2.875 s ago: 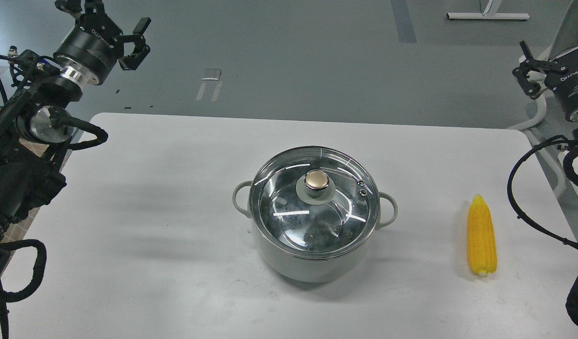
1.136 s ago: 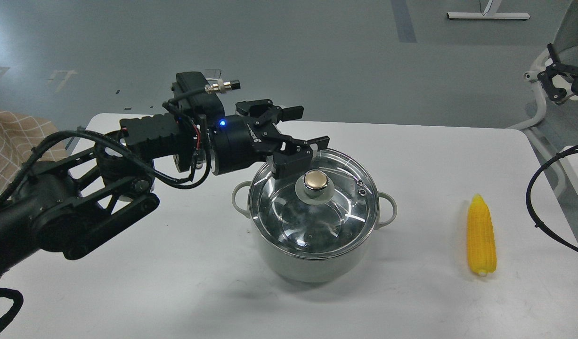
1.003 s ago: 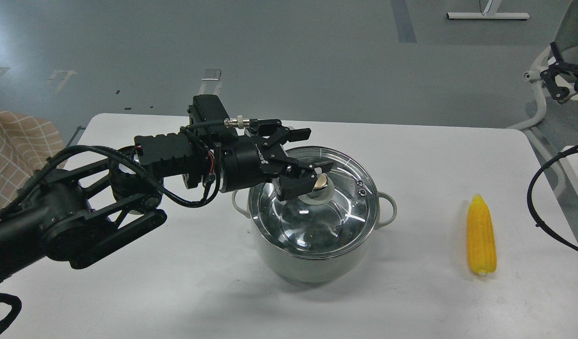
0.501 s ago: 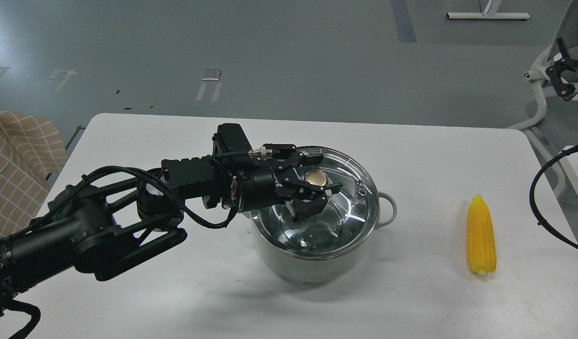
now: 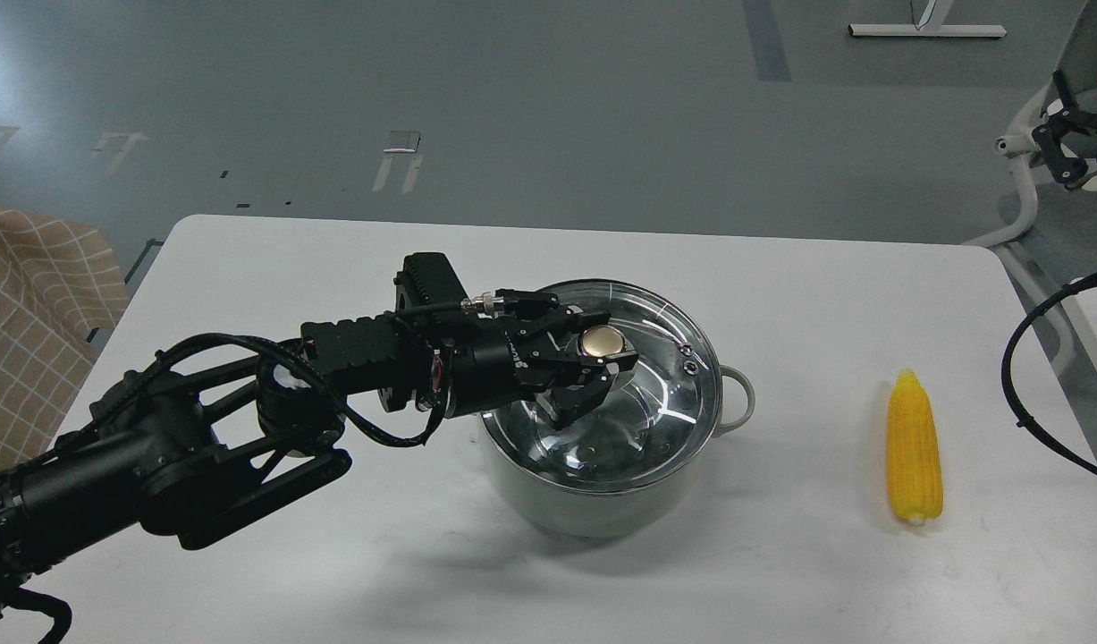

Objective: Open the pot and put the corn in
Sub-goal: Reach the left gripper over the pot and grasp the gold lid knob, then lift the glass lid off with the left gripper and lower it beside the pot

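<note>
Grey floor lies beyond a white rounded-corner table (image 5: 333,555) that carries every object shown. At table centre stands the round pale grey-green pot (image 5: 602,496) with a shiny steel rim and 1 visible loop side handle (image 5: 738,398) on its right; the other handle is hidden behind the left arm. A round glass lid (image 5: 664,394) with a gold knob (image 5: 601,341) sits flat on the pot rim, so the pot is closed, and reflections on the glass show the steel interior beneath. To the right of the pot, well apart from it, lies the bright yellow tapered corn cob (image 5: 914,460), flat on the table with its pointed tip toward the far edge.

From the left edge, the black left arm reaches across the table to the lid. Its left gripper (image 5: 597,353) has 2 fingers set on either side of the gold knob, one beyond it and one nearer the camera, drawn close about the knob; whether they actually press on it cannot be told. At the upper right edge the right gripper (image 5: 1074,152) is raised off the table, near a white chair frame (image 5: 1013,179); it is small and partly cut off, and its opening cannot be judged.
</note>
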Motion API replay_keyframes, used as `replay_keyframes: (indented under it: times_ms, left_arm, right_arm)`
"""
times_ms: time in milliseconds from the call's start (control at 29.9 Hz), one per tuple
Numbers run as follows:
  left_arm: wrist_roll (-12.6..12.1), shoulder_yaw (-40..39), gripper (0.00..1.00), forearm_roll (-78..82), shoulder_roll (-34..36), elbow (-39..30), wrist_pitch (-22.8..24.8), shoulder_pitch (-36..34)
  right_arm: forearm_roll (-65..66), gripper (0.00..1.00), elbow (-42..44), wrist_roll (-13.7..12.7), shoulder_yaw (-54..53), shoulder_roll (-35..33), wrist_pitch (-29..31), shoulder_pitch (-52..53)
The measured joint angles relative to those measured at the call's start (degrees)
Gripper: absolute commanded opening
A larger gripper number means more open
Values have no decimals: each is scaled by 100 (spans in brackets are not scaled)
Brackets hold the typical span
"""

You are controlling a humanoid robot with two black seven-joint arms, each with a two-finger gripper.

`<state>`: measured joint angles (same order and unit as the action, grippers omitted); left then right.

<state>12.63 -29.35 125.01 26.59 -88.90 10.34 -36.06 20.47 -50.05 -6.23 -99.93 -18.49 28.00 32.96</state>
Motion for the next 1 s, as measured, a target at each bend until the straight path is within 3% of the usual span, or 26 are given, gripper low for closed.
replay_keyframes:
  times_ms: [334, 568, 802, 1003]
  left_arm:
    - [2, -21, 28, -2, 73, -93, 3, -9]
    - [0, -256, 28, -3, 433, -619, 29, -261]
    - [32, -667, 29, -326, 1562, -1153, 135, -312]
    - [507, -975, 29, -1047, 2999, -1165, 4, -236]
  right_arm:
    - [0, 100, 3, -1, 10, 10, 0, 4]
    - [0, 100, 23, -2, 7, 3, 0, 6]
    - [0, 100, 30, -2, 9, 3, 0, -2]
    - [0, 100, 27, -2, 18, 8, 0, -9]
